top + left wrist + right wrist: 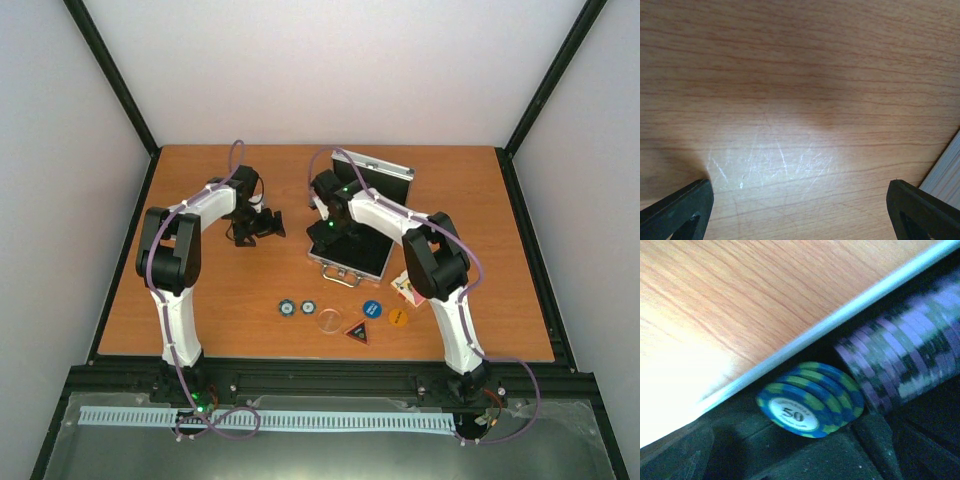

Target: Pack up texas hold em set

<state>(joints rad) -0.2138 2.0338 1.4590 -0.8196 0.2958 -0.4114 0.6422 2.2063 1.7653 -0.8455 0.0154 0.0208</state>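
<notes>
Near edge of the table (200, 300), approx 6 o'clock: loose pieces of the texas hold em set lie unpacked. L to R they are a pair of blue chips (288, 307), a clear round disc (328, 320), a dark triangular button (358, 332), a blue round button (372, 309) and an orange round button (398, 318). Their markings are too small to read. The red-backed card deck (406, 288) sits at approx 4 o'clock, partly under the right arm. At centre the silver case (360, 275) is open, black-lined, with its lid (380, 172) up toward 12 o'clock. The right gripper (322, 232) hangs over the case's left part, jaws spread wide, nothing seen in them. Its wrist cam shows a short stack of blue-green chips (810, 400) in a black slot just inside the silver rim, touching a row of purple chips (905, 360) at its 2 o'clock. The top chip reads "50"; the small print above it is blurred. The left gripper (799, 195), at approx 10 o'clock, hovers over bare wood, jaws wide, empty. Judged step: chip loading, partway done. Next move prob. calls for lifting clear of the case, then a low pinch on a flat chip at 6 o'clock.
</notes>
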